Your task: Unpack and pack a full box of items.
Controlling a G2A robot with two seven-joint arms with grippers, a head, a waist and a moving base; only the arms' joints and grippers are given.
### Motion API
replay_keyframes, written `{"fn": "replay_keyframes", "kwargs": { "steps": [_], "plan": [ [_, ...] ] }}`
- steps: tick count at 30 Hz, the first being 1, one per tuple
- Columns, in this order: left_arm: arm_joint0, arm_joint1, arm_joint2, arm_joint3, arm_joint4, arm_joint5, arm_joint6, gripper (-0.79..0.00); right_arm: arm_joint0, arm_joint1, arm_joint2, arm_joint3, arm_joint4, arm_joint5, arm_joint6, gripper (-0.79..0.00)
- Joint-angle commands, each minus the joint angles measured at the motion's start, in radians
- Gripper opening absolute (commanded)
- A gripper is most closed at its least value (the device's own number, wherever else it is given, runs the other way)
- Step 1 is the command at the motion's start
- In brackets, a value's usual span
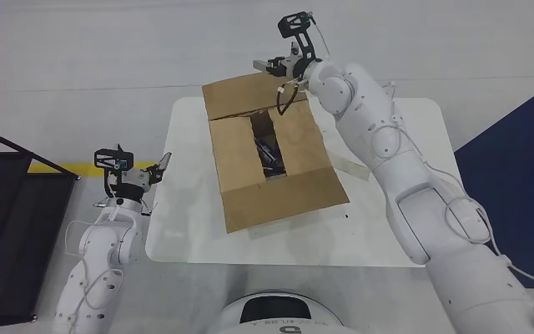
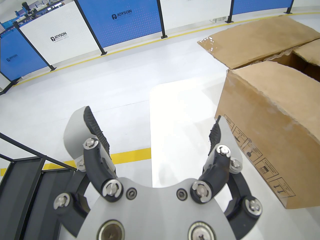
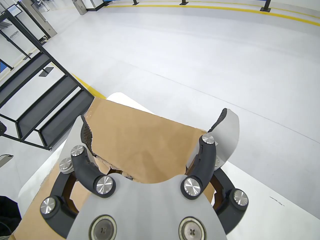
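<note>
The cardboard box (image 1: pixel 284 192) is sitting with its flaps open on the white table (image 1: pixel 392 167), dark items (image 1: pixel 269 150) lying inside, while the right gripper (image 3: pixel 155 121) is hovering wide open and empty over its far flap and the left gripper (image 2: pixel 152 116) is hanging equally spread, holding nothing, at the table's left edge.

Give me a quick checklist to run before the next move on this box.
1. Left pincer open and empty, beside the box: ok.
2. Right pincer open, over the far flap: ok.
3. Right pincer touching that flap: cannot tell.
4. Top fully opened: not ok, side flaps cover most of it.
5. Items visible through the gap: ok.
</note>
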Motion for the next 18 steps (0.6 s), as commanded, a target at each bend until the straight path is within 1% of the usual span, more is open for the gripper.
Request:
{"fn": "replay_keyframes", "kwargs": {
  "steps": [1, 2, 3, 6, 8, 10, 14, 18],
  "plan": [
    [0.000, 0.000, 0.000, 0.000, 0.000, 0.000, 0.000, 0.000, -0.010, 0.000, 0.000, -0.014, 0.010, -0.020, 0.003, 0.000],
    [0.000, 0.000, 0.000, 0.000, 0.000, 0.000, 0.000, 0.000, -0.023, 0.003, 0.008, -0.042, 0.034, -0.077, 0.018, 0.000],
    [-0.002, 0.000, 0.001, -0.002, 0.001, -0.001, 0.001, 0.000, -0.034, 0.015, 0.030, -0.064, 0.061, -0.156, 0.047, 0.000],
    [-0.021, -0.002, 0.024, -0.003, 0.035, -0.007, 0.001, 0.000, -0.058, 0.043, 0.076, -0.105, 0.094, -0.276, 0.133, 0.000],
    [-0.044, -0.006, 0.055, 0.003, 0.038, -0.010, -0.015, 0.000, -0.100, 0.067, 0.113, -0.171, 0.138, -0.361, 0.215, 0.000],
    [-0.062, -0.008, 0.083, 0.014, 0.055, -0.018, -0.022, 0.000, -0.133, 0.083, 0.140, -0.220, 0.174, -0.409, 0.280, 0.000],
    [-0.116, -0.015, 0.182, 0.062, 0.142, -0.047, -0.036, 0.000, -0.215, 0.117, 0.187, -0.349, 0.259, -0.444, 0.439, 0.000],
    [-0.179, -0.028, 0.275, 0.108, 0.199, -0.031, -0.039, 0.000, -0.283, 0.144, 0.206, -0.464, 0.299, -0.423, 0.603, 0.000]
  ]
}}
